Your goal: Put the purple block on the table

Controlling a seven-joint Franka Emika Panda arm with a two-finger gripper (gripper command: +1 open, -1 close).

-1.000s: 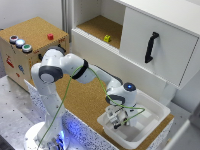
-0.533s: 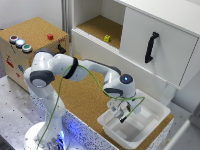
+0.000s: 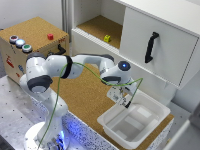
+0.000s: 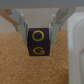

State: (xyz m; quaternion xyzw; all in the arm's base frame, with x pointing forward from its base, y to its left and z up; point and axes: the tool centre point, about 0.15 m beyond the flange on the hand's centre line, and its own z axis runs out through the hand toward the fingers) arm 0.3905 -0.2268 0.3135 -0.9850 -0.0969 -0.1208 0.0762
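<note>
While the gripper (image 4: 38,26) clamps the purple block (image 4: 39,43) between its fingers, the block hangs above the tabletop (image 4: 20,62).

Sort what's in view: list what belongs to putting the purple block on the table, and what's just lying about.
Job: purple block, held between the gripper fingers; table.

Lying about: white bin, yellow block on the cabinet shelf, button box, cabinet door handle.

A robotics lab test bench: a Franka arm (image 3: 55,75) mounted beside a cork-topped table (image 3: 85,100), with a button box (image 3: 30,47) and white cabinet (image 3: 150,45) behind its gripper (image 3: 126,97).
</note>
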